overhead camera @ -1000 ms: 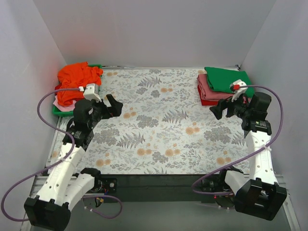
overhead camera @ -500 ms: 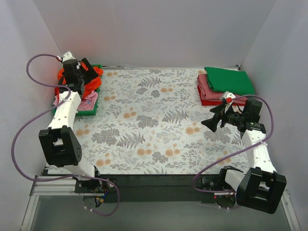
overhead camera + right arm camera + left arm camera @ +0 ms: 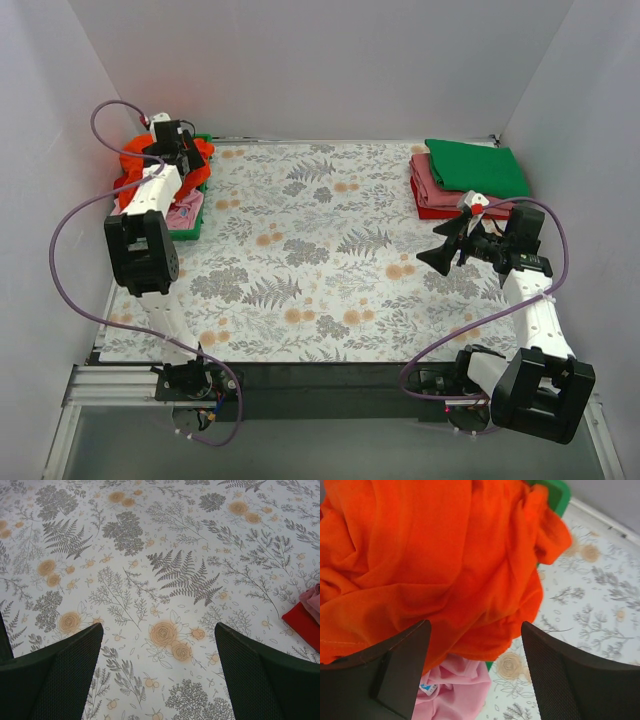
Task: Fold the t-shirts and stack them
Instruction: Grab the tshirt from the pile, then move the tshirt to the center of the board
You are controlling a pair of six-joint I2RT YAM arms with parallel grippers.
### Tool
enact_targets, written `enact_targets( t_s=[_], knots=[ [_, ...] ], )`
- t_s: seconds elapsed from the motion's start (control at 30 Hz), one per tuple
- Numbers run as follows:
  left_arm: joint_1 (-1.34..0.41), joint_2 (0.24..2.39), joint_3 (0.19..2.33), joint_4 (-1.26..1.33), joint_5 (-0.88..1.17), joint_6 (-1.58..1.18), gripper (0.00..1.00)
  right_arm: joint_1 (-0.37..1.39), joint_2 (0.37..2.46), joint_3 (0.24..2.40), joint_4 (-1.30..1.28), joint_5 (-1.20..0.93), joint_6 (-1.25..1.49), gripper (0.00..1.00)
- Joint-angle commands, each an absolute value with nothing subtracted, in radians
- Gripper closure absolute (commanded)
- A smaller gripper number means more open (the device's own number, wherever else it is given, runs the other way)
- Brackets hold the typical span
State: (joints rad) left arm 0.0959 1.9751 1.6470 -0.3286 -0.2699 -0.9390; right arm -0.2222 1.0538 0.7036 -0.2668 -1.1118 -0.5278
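A crumpled bright orange t-shirt (image 3: 148,160) lies on top of a light pink t-shirt (image 3: 186,212) in the green tray (image 3: 192,232) at the back left. My left gripper (image 3: 188,158) is open and empty just above the orange shirt (image 3: 430,555); the pink shirt (image 3: 455,690) shows below it. A folded stack sits at the back right: a green shirt (image 3: 476,166) on a dusty pink shirt (image 3: 435,182) on a red shirt (image 3: 432,211). My right gripper (image 3: 436,246) is open and empty over the floral tablecloth (image 3: 165,580), in front of the stack.
The tray's green rim (image 3: 556,491) shows beyond the orange shirt. The red shirt's corner (image 3: 303,624) is at the right edge of the right wrist view. White walls close in the table on three sides. Purple cables loop off both arms.
My left arm has swung from the table's left side up to the tray and now hangs over the orange shirt. My right gripper has moved left, away from the folded stack.
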Motion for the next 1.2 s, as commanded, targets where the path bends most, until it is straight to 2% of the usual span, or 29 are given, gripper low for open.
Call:
enact_targets(
  t_s=[0.0, 0.03, 0.1, 0.13, 0.17, 0.3, 0.37, 0.63, 0.73, 1.0, 1.17],
  knots=[
    [0.094, 1.996, 1.677, -0.353, -0.365, -0.904, 0.30, -0.222, 1.055, 0.729, -0.279, -1.154, -0.543, 0.02],
    [0.094, 2.020, 1.680, -0.350, -0.368, -0.902, 0.32, -0.222, 1.055, 0.729, -0.281, -1.154, -0.545, 0.02],
    [0.094, 2.043, 1.701, -0.353, -0.380, -0.896, 0.45, -0.222, 1.054, 0.729, -0.287, -1.154, -0.551, 0.02],
    [0.094, 2.058, 1.709, -0.359, -0.383, -0.894, 0.52, -0.224, 1.052, 0.727, -0.288, -1.154, -0.554, 0.02],
    [0.094, 2.062, 1.713, -0.359, -0.380, -0.893, 0.68, -0.222, 1.054, 0.727, -0.290, -1.157, -0.558, 0.02],
    [0.071, 2.031, 1.775, -0.374, -0.387, -0.881, 0.95, -0.222, 1.054, 0.723, -0.295, -1.172, -0.566, 0.02],
    [0.054, 1.973, 1.795, -0.370, -0.399, -0.874, 1.00, -0.224, 1.052, 0.721, -0.296, -1.177, -0.569, 0.02],
    [0.026, 1.769, 1.799, -0.338, -0.364, -0.899, 1.00, -0.224, 1.048, 0.719, -0.298, -1.172, -0.574, 0.02],
    [0.026, 1.686, 1.796, -0.337, -0.267, -0.945, 1.00, -0.224, 1.043, 0.718, -0.296, -1.172, -0.575, 0.02],
    [0.014, 1.545, 1.885, -0.301, 0.261, -1.159, 1.00, -0.222, 1.025, 0.712, -0.301, -1.160, -0.587, 0.02],
    [-0.105, 1.493, 1.876, -0.201, 0.414, -1.282, 1.00, -0.222, 1.017, 0.707, -0.304, -1.143, -0.598, 0.02]
  ],
)
